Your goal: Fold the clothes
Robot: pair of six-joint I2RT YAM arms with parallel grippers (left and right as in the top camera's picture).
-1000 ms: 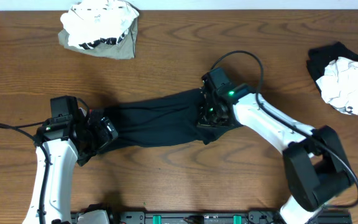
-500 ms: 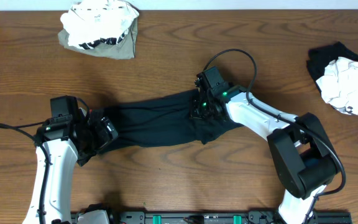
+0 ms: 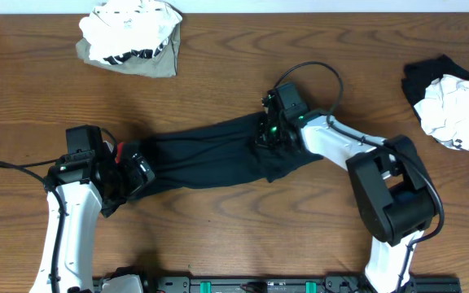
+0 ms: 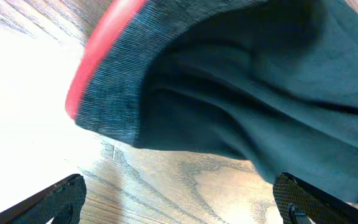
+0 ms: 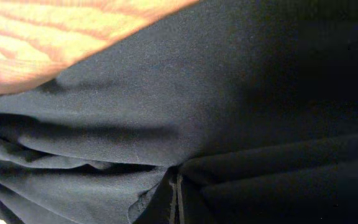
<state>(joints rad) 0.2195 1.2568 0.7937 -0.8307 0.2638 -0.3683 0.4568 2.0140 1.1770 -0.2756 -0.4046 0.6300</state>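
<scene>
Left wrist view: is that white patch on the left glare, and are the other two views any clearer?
Left wrist: yes, the table is blown out white there; the black garment with its red edge reads clearly. Right wrist: the garment fills the frame, dark and low in contrast, folds faint. Overhead: evenly lit and sharp.

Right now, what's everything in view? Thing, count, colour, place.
long garment: 1, black with a grey band and red edge at its left end, stretched across the table's middle
white and olive pile: 1, white with black print over olive-grey, crumpled, top left
white and black pile: 1, white on black, crumpled, right edge
table: 1, brown wood, under everything
left claw: 1, black, open, at the garment's left end
right claw: 1, black, shut on the garment's bunched right end
</scene>
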